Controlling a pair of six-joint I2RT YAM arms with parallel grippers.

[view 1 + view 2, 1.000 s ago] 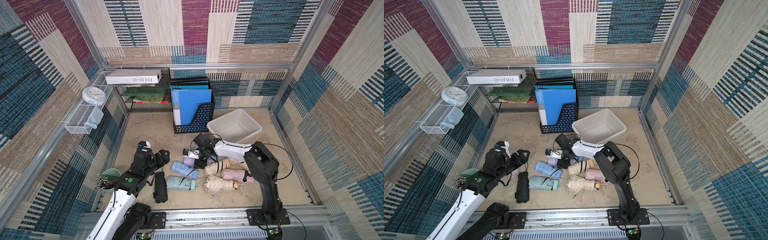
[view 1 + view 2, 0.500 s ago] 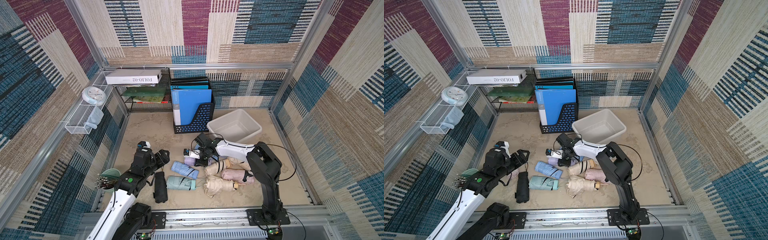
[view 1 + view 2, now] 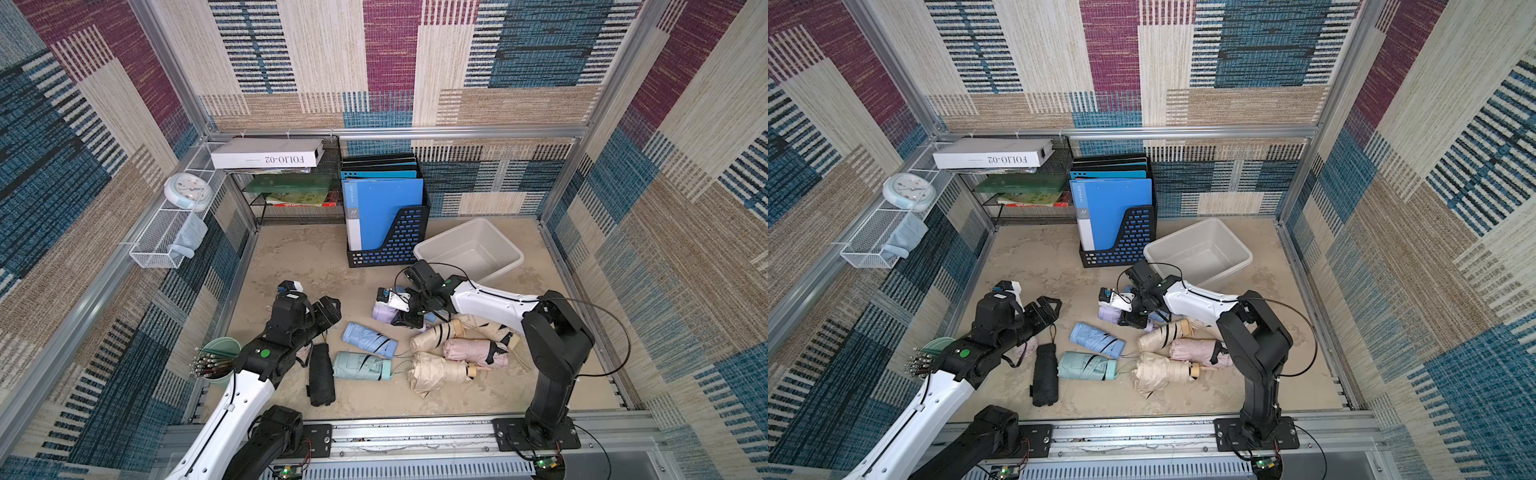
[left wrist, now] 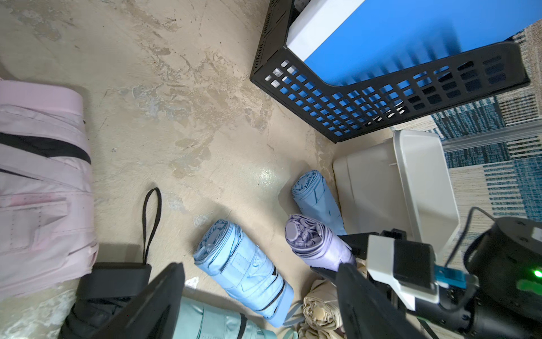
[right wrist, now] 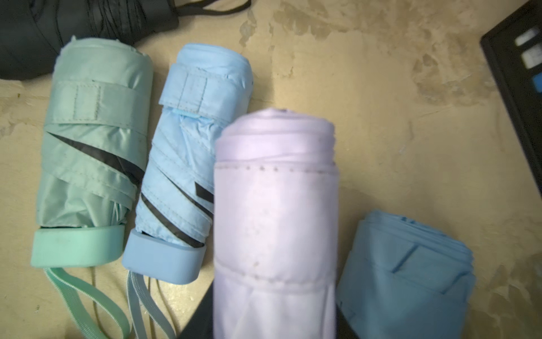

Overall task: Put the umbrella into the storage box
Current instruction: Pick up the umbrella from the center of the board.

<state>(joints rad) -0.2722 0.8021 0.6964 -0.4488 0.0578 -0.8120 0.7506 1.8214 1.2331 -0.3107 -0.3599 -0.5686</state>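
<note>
A lavender folded umbrella [image 5: 275, 220] is held just above the floor over the others, and my right gripper [image 5: 271, 320] is shut on it, a dark finger on each side. Both top views show this umbrella [image 3: 384, 311] at the right gripper [image 3: 409, 316], just in front of the empty light grey storage box [image 3: 469, 249]. In the left wrist view the box [image 4: 422, 182] sits right behind the umbrella [image 4: 316, 243]. My left gripper [image 3: 328, 309] hovers open above the floor with nothing between its fingers, as the left wrist view also shows for this gripper [image 4: 259, 268].
Several other folded umbrellas lie around: light blue [image 3: 369, 339], mint [image 3: 359, 365], black [image 3: 321, 374], beige [image 3: 436, 334] and pink [image 3: 473, 351]. A black file holder [image 3: 386, 245] with blue folders stands left of the box. A cup of pens [image 3: 216, 361] is by the left arm.
My right gripper has closed on the lavender umbrella and shifted slightly. The left arm has stayed where it was.
</note>
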